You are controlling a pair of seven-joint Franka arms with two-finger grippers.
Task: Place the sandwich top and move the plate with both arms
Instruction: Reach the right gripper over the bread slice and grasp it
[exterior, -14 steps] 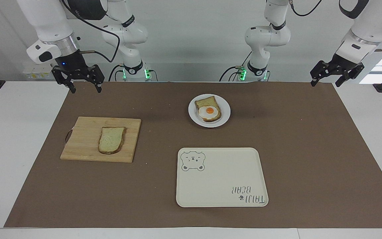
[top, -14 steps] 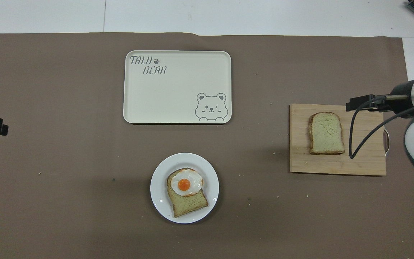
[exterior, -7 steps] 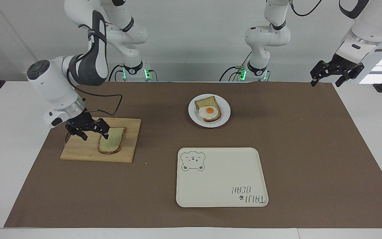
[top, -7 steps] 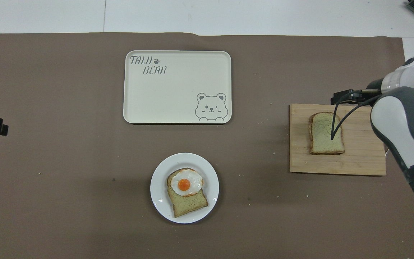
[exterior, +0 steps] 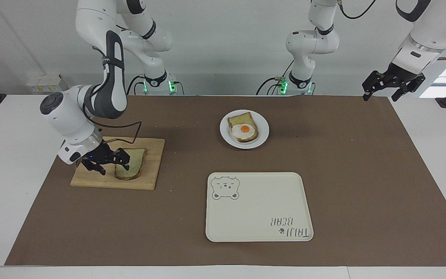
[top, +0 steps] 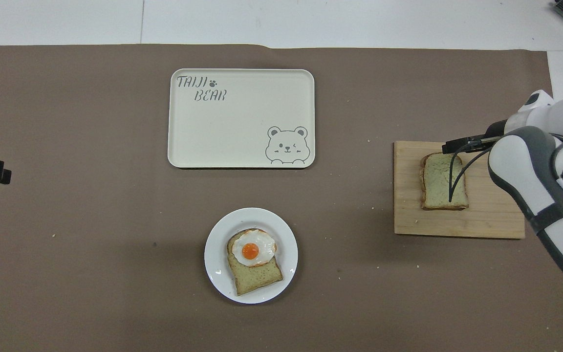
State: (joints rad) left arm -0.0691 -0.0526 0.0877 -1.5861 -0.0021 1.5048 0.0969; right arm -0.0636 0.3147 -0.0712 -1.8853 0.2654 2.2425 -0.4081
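Note:
The sandwich top (exterior: 132, 164), a plain greenish-tan slice with brown crust, lies flat on a wooden cutting board (exterior: 150, 170) toward the right arm's end of the table. My right gripper (exterior: 110, 164) is open and low over the board, tilted at the slice's outer edge. One fingertip (exterior: 125, 162) overlaps that edge; contact cannot be told. In the overhead view, the sandwich top (top: 439, 182) is partly crossed by the arm's cable. The white plate (exterior: 225, 135) holds an egg-topped slice (exterior: 243, 130). My left gripper (exterior: 393, 84) waits open, raised over the middle of the table's edge at its own end.
A cream bear tray (exterior: 258, 217) lies farther from the robots than the plate (top: 218, 276), also seen as the tray (top: 240, 122) from overhead. The cutting board (top: 487, 222) sits on the brown mat. Small crumbs dot the mat.
The right arm came down from high above the cutting board's outer side, then sank a little lower at the slice's edge. The left arm has not moved.

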